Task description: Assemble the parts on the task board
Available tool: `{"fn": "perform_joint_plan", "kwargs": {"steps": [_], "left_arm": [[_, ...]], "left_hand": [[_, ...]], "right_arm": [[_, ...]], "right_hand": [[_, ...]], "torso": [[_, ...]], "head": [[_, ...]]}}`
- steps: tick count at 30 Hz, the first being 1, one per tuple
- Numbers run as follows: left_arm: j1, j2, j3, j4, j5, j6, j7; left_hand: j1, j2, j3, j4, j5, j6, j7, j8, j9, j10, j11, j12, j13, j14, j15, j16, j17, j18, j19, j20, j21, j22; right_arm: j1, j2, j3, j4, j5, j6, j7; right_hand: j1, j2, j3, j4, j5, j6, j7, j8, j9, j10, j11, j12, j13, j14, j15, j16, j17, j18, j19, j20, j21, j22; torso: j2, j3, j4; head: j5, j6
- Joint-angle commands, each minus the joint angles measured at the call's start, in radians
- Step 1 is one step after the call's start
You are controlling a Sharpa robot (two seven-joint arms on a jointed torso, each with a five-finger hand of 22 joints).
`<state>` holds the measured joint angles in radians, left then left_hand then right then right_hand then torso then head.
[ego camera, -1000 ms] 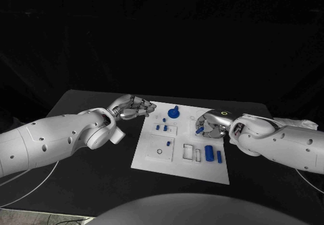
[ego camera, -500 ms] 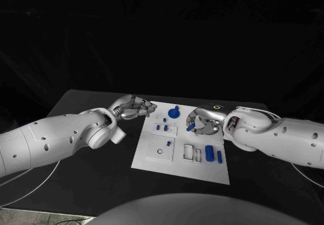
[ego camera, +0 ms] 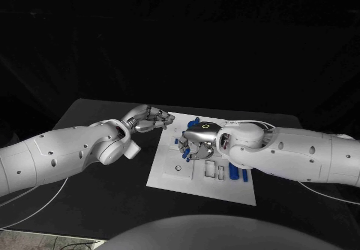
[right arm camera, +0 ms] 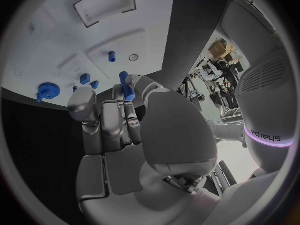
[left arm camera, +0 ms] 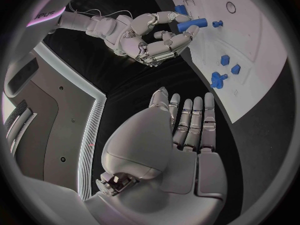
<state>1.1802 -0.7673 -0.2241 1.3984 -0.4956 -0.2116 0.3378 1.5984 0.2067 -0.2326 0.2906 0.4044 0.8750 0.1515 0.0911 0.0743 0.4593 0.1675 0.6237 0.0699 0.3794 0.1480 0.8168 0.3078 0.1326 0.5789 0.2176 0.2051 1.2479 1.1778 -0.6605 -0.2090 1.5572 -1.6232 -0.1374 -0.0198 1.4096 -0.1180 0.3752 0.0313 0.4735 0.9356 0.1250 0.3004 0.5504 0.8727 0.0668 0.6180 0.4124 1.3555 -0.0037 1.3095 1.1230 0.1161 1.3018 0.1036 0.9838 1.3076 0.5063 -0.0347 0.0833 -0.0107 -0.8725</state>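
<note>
Mid-assembly, by the look of it. Left hand point(ego camera: 150, 120) off the far-left corner of the board point(ego camera: 169, 179), just beside its edge, fingers nearly straight, nothing held; silver metal links, white glossy arm shell. Board: flat white matte plate on the black table point(ego camera: 98, 182), with shallow rectangular recesses and a small dark ring point(ego camera: 176, 168) in the near-left panel. Already seated, probably: small blue pegs point(ego camera: 177, 141) standing upright left of centre, and a blue gear-like knob point(ego camera: 193, 125) at the far edge. Right hand point(ego camera: 196, 145) over the board's middle, pinching a short blue cylinder point(right arm camera: 127, 87) between thumb and fingertips, other fingers loosely curled; cylinder tilted above the plate, not yet in any hole, best seen from the left wrist point(left arm camera: 190, 24). Still loose, likely: blue cylinders point(ego camera: 239, 172) lying flat near the right edge, partly hidden by the right arm. Empty rectangular slots point(ego camera: 213, 169) beside them remain unfilled. All parts smooth hard plastic, uniform blue. Remaining: seat the held cylinder, then the loose ones.
</note>
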Motion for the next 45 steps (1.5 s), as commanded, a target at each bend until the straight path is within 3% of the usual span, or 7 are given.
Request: {"fn": "perform_joint_plan", "kwargs": {"steps": [1, 21, 38, 45], "left_arm": [[0.0, 0.001, 0.001, 0.002, 0.005, -0.016, 0.027], [0.0, 0.004, 0.001, -0.002, 0.006, 0.001, 0.024], [-0.001, 0.009, 0.001, -0.006, 0.006, 0.014, 0.021], [-0.003, 0.013, 0.001, -0.01, 0.006, 0.019, 0.019]], "left_hand": [[0.003, 0.003, -0.006, 0.002, 0.003, -0.007, 0.002, 0.003, 0.0, -0.01, 0.0, 0.006, -0.002, -0.008, 0.002, 0.004, -0.001, -0.001, 0.001, 0.003, -0.005, 0.002], [0.005, 0.006, -0.006, 0.002, 0.004, -0.008, 0.01, 0.004, 0.0, -0.013, -0.003, 0.009, -0.001, -0.015, 0.001, 0.005, -0.005, 0.001, 0.0, 0.003, -0.008, 0.003], [0.006, 0.007, -0.006, 0.002, 0.005, -0.008, 0.01, 0.004, 0.0, -0.013, -0.003, 0.01, -0.002, -0.015, 0.001, 0.006, -0.005, 0.001, 0.0, 0.003, -0.008, 0.003], [0.007, 0.008, -0.005, 0.002, 0.005, -0.008, 0.01, 0.004, 0.0, -0.014, -0.002, 0.01, -0.002, -0.016, 0.001, 0.007, -0.006, 0.001, 0.0, 0.003, -0.009, 0.003]], "right_arm": [[-0.003, 0.016, 0.0, -0.005, -0.069, 0.061, -0.031], [-0.076, 0.097, 0.0, -0.023, -0.294, -0.007, -0.062], [-0.115, 0.106, 0.0, -0.033, -0.316, -0.028, -0.072], [-0.119, 0.103, 0.0, -0.035, -0.317, -0.017, -0.074]], "right_hand": [[0.0, 0.004, 0.003, -0.001, -0.004, -0.007, 0.001, -0.006, -0.001, 0.004, 0.001, -0.004, 0.0, -0.007, 0.002, -0.006, -0.001, -0.002, -0.005, 0.0, -0.003, 0.113], [-0.006, -0.004, 0.01, -0.011, 0.0, -0.002, -0.004, -0.015, 0.0, 0.037, -0.007, -0.006, 0.001, -0.009, -0.001, -0.009, -0.004, 0.0, -0.011, -0.004, -0.008, 0.112], [-0.01, -0.007, 0.011, -0.013, -0.008, 0.0, -0.007, -0.02, -0.001, 0.044, -0.01, -0.007, 0.004, -0.009, -0.003, -0.01, -0.007, 0.001, -0.013, -0.006, -0.01, 0.111], [-0.009, -0.009, 0.013, -0.017, -0.01, -0.002, -0.009, -0.024, -0.001, 0.044, -0.011, -0.009, 0.004, -0.011, -0.005, -0.012, -0.009, 0.001, -0.015, -0.007, -0.012, 0.111]], "torso": [[0.0, 0.0003, 0.0], [0.0, -0.0004, -0.002], [0.0, 0.0003, -0.0023], [0.0, -0.0008, -0.0016]], "head": [[0.008, 0.0], [0.019, 0.0], [0.028, 0.0], [0.023, 0.0]]}}
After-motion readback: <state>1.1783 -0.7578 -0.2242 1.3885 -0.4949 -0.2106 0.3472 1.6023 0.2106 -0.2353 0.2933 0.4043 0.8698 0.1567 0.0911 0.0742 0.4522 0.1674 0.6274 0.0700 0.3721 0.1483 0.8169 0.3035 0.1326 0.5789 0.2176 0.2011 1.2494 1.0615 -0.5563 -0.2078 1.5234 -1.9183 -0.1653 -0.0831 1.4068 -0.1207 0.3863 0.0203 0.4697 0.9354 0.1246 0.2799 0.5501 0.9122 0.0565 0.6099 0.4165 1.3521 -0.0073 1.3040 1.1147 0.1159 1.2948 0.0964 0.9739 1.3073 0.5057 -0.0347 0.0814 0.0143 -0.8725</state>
